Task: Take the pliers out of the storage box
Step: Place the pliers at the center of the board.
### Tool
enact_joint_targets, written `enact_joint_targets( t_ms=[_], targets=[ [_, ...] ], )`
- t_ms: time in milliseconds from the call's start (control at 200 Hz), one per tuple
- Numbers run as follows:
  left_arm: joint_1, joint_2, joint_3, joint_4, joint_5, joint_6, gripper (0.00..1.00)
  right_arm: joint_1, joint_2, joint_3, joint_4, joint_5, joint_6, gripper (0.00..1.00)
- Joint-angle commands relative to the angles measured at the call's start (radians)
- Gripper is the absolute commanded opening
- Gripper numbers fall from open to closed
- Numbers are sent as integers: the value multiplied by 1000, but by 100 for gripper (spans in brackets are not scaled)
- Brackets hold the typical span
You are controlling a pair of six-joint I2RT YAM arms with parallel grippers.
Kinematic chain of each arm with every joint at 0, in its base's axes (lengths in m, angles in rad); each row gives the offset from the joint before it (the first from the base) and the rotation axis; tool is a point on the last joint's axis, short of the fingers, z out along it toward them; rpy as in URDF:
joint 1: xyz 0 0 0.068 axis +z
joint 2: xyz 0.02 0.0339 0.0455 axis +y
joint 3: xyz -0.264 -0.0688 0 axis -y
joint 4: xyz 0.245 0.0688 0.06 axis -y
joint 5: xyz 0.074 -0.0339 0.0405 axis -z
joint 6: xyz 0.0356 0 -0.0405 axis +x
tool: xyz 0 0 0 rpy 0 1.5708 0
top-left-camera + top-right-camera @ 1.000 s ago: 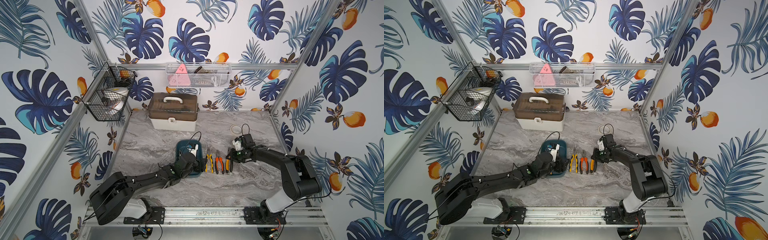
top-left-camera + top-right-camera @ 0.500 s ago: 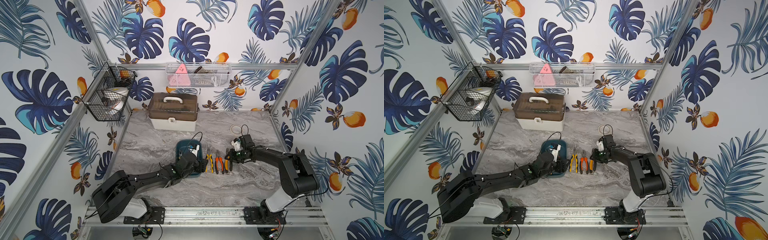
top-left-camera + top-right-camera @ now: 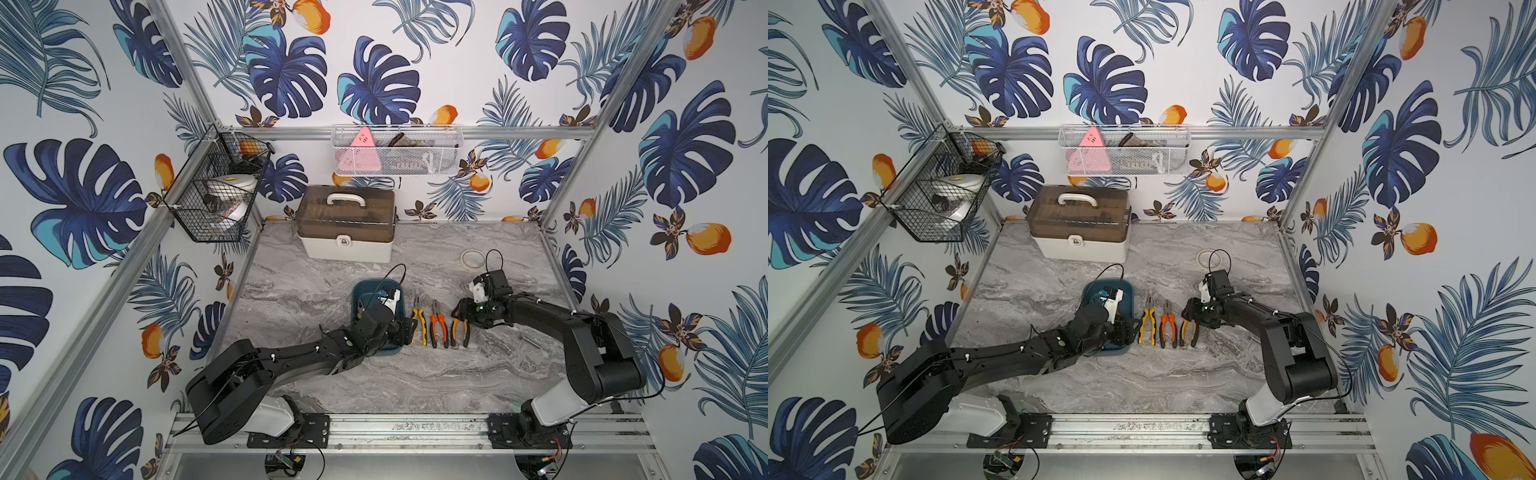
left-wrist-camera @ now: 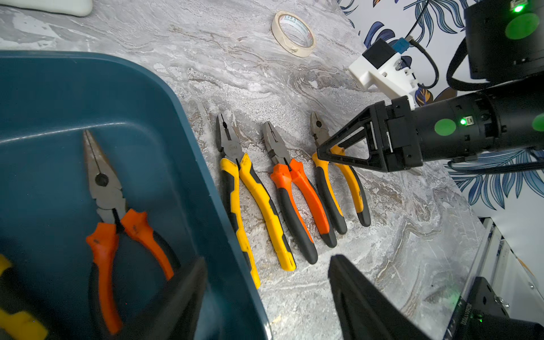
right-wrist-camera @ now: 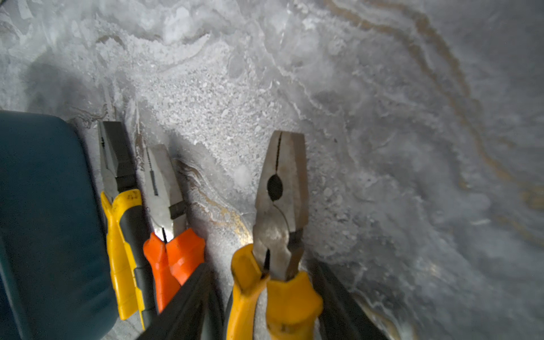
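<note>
The storage box (image 3: 360,291) is a dark teal bin in mid-table, seen in both top views. Inside it lie orange-handled long-nose pliers (image 4: 109,212) and a yellow-handled pair (image 4: 14,321) at the frame's edge. Three pliers lie in a row on the table right of the bin: yellow-and-black (image 3: 419,326), orange-and-black (image 3: 438,328), and yellow-and-black (image 3: 460,330). My right gripper (image 5: 260,266) is open, its fingers standing either side of that last pair's handles near the pivot. My left gripper (image 4: 268,260) is open over the bin's right rim, one finger inside, one over the table.
A white toolbox (image 3: 347,226) with a brown lid stands at the back. A masking tape roll (image 3: 471,258) lies behind the right arm. A black wire basket (image 3: 216,187) and a white mesh basket (image 3: 395,151) hang on the walls. A small metal piece (image 3: 530,340) lies right of the pliers.
My right gripper's jaws have parted from the yellow-handled pliers, which now rest on the table. The left arm has barely moved.
</note>
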State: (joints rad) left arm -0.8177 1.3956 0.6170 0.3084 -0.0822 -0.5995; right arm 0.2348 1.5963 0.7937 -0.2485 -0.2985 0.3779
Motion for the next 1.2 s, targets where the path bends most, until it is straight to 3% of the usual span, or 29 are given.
enact_joint_targets(
  t_ms=[0, 395, 635, 1196],
  targets=[
    [0, -6, 4, 13, -5, 19, 74, 0, 3, 2, -13, 24, 3, 65],
    [0, -9, 8, 6, -10, 23, 74, 1, 45, 41, -14, 22, 2, 68],
    [1, -2, 13, 4, -5, 23, 74, 1, 0, 13, -37, 61, 29, 68],
    [1, 4, 13, 2, -10, 22, 75, 40, -54, -64, 20, 12, 79, 69]
  ],
)
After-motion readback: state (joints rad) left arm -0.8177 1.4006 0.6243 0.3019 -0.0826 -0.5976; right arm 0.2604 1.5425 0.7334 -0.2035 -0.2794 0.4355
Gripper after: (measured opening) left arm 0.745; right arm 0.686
